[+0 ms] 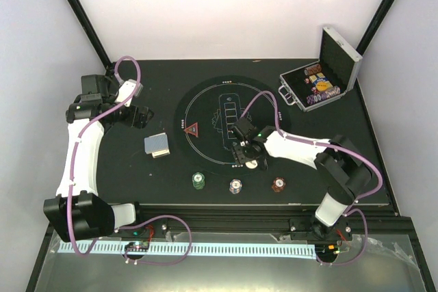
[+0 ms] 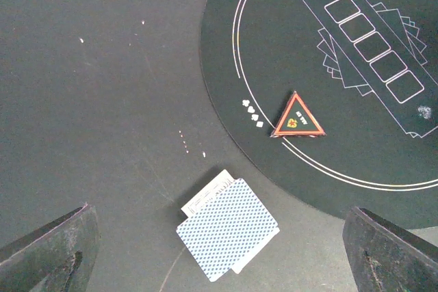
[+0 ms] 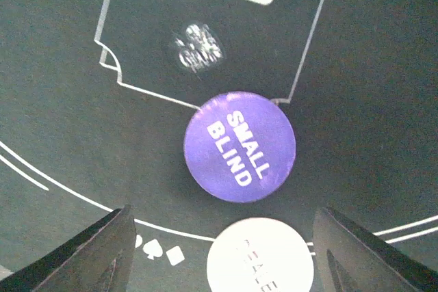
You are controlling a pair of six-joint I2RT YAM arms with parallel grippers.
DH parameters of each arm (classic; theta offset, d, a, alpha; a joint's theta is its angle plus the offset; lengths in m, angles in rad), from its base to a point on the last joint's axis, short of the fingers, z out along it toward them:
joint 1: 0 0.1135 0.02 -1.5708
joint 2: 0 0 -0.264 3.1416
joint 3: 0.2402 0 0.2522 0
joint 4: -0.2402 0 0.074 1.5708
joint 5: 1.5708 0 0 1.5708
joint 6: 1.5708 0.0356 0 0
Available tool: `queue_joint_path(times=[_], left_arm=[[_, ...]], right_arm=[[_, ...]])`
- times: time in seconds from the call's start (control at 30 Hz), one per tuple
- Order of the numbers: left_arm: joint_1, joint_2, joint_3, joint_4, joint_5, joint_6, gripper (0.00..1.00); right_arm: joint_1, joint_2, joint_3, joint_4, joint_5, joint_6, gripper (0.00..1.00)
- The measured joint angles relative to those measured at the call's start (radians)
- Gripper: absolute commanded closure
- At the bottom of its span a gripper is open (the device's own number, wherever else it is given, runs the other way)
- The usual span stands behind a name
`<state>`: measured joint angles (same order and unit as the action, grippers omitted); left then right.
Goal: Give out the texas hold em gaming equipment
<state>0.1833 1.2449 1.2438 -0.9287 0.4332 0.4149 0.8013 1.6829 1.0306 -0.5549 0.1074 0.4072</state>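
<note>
The right gripper [image 1: 250, 158] hangs over the round black mat [image 1: 205, 100].

Top view looked down from high at the near side, wrist views faced downward, right one closest, all shared the mat [image 1: 205, 104].

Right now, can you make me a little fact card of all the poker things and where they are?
mat: large round black mat, white printed outlines
marker: red triangle marker, on the mat's left side
cards: blue-backed playing card pile, left of the mat
buttons: purple SMALL BLIND disc and white disc, on the mat, small gap between
chips: green chip, purple-white chip, red-brown chip, in a row off the mat
case: silver metal case, lid open, chips inside
left gripper: open
right gripper: open, over the buttons
</note>
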Motion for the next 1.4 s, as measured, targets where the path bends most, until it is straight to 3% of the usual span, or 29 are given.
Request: queue_joint_path(times=[0.33, 0.63, 0.8, 0.83, 0.9, 0.97, 1.4], left_arm=[[0.0, 0.0, 0.0, -0.011, 0.001, 0.0, 0.01], [0.0, 0.0, 0.0, -0.017, 0.001, 0.001, 0.01], [0.0, 0.002, 0.0, -0.017, 0.001, 0.001, 0.01], [0.0, 0.003, 0.0, -0.017, 0.001, 0.001, 0.01], [0.0, 0.008, 0.0, -0.017, 0.001, 0.001, 0.01], [0.0, 0.014, 0.0, -0.018, 0.002, 0.001, 0.01], [0.0, 0.014, 0.018, -0.028, 0.002, 0.005, 0.01]], right_arm=[[-0.028, 0.038, -0.021, 0.055, -0.004, 0.007, 0.47], [-0.073, 0.096, -0.002, 0.09, -0.025, -0.009, 0.52], [-0.073, 0.101, -0.002, 0.11, -0.035, -0.011, 0.61], [-0.073, 0.102, -0.002, 0.114, -0.034, -0.01, 0.58], [-0.076, 0.104, 0.001, 0.114, -0.035, -0.011, 0.38], [-0.076, 0.105, 0.003, 0.114, -0.035, -0.014, 0.32], [-0.073, 0.042, -0.095, 0.182, -0.042, -0.019, 0.35]])
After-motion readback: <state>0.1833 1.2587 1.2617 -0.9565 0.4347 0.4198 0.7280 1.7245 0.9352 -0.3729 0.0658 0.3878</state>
